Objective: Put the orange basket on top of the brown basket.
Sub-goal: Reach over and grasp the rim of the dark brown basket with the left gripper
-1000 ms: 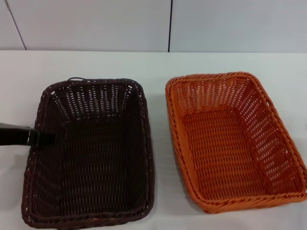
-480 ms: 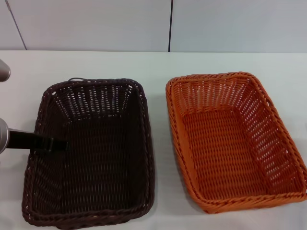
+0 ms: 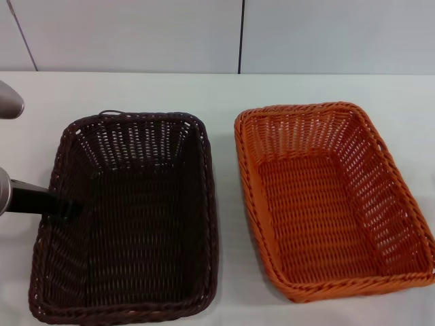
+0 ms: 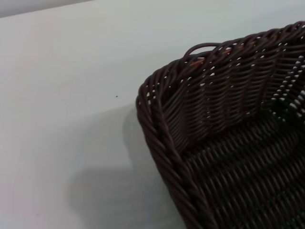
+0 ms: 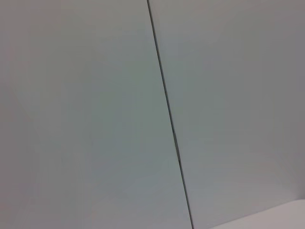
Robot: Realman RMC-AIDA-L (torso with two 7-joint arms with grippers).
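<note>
- 2 woven baskets sit side by side on the white surface, close together but not touching.
- The brown basket is on the robot's left, the orange basket on its right. So the orange one is sitting on the surface, not on top of the brown one.
- Both are rectangular with sloping open-weave sides and a braided rim, and all you see inside either one is its own woven bottom.
- The left hand reaches in from the left edge and sits right at the brown basket's left rim, its dark tip over the rim and just inside the wall. Can't tell if its fingers are spread or closed, or whether it's actually gripping the rim.
- The left wrist view shows a corner of the brown basket up close, with the braided rim and a small loop sticking up from the edge.
- The right wrist view only shows a pale wall with a dark seam, so that arm's hand isn't visible anywhere.
</note>
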